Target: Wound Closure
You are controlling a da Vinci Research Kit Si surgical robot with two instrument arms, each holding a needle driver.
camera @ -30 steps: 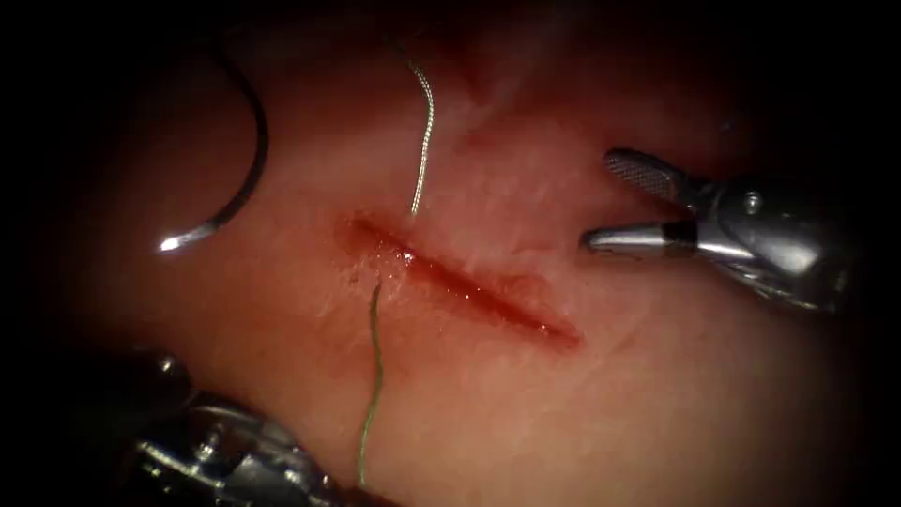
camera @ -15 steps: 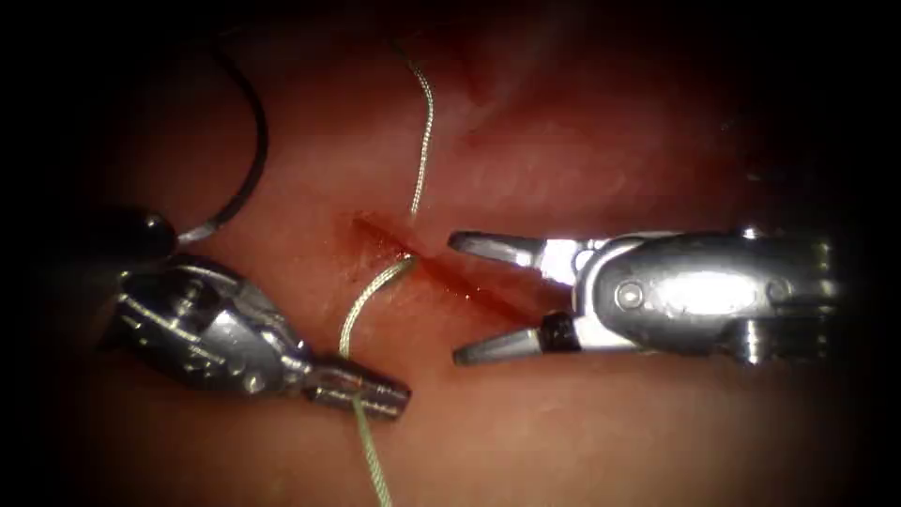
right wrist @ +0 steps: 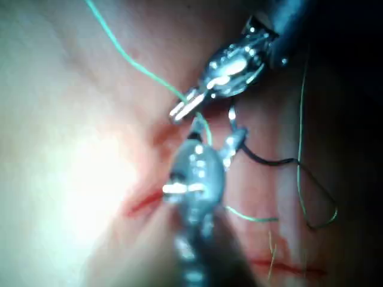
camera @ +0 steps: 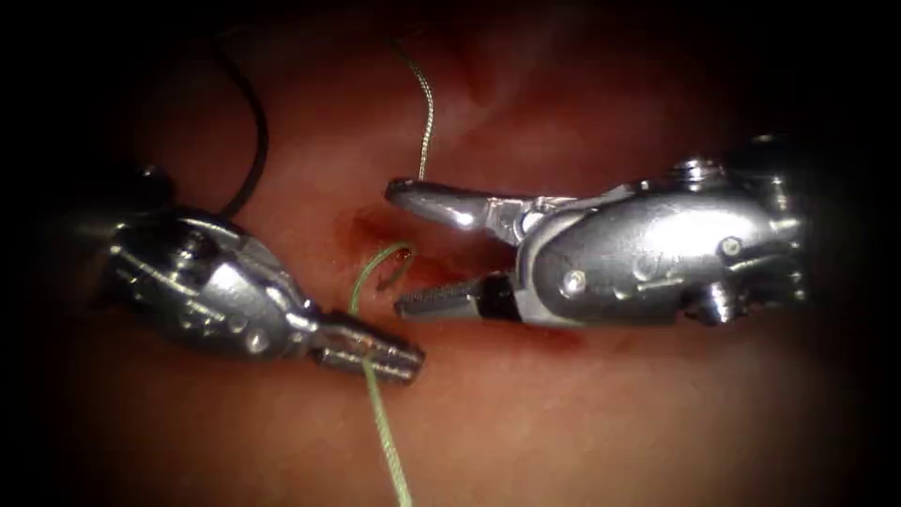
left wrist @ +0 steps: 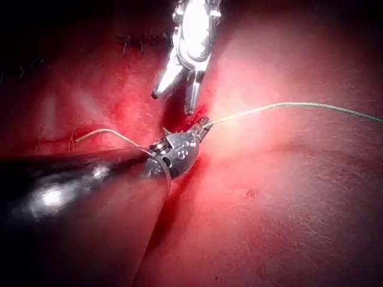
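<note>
while the left gripper (camera: 389, 355) is clamped shut on the thread (camera: 375, 282) just left of and below the cut (camera: 413, 268), the right gripper (camera: 399, 246) sits wide open right over the cut, holding nothing, one jaw above the line of the cut and one on it. from the left gripper the green thread arcs up in a small loop to the cut's upper left end, and a loose tail runs down away from the cut. another strand climbs up from the cut, behind the right gripper's upper jaw. the needle (camera: 251, 141) is lying free on the tissue (camera: 563, 413) well to the upper left of the cut, not in the tissue and not held by anything, its lower end hidden behind the left tool's body. some red fluid (camera: 371, 225) is pooled around the cut's upper left end.
</note>
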